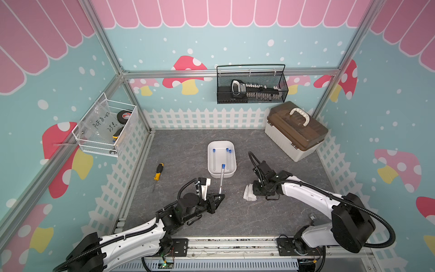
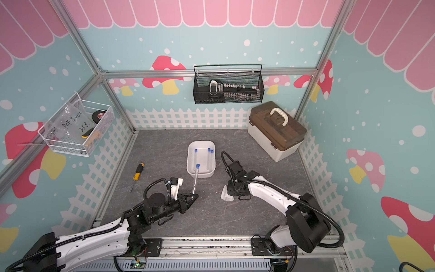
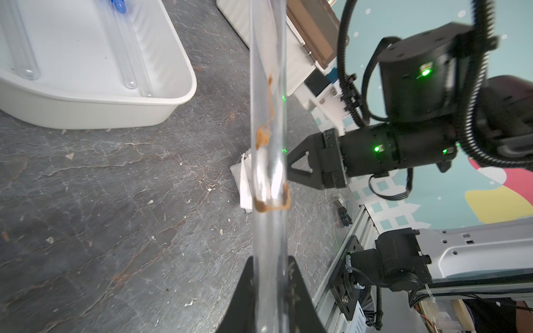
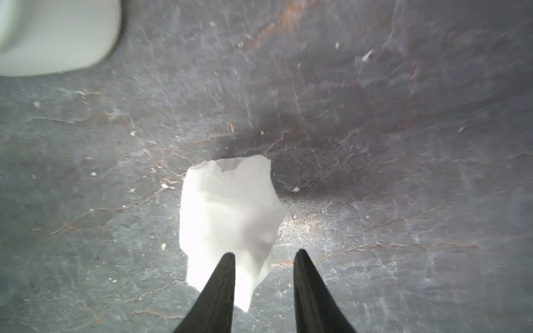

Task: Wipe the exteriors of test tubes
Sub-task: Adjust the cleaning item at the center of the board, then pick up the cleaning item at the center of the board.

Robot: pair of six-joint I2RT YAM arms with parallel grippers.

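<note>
Nearby, left pincer [image 1: 220, 197] clamping test tube [image 1: 221, 181], right pincer [image 4: 265, 252] parted over tissue [image 4: 227, 207], screwdriver [image 1: 157, 175] aside.

White arms [image 1: 131, 242], black joints [image 1: 350, 221], possibly green LEDs [image 3: 376, 148].

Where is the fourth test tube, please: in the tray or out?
Out: the left gripper holds the tube, capped end above the tray.

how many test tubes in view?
4. In the white tray: one tube alone, two tubes side by side. Fourth tube clamped in left gripper. None seem hidden.
</note>
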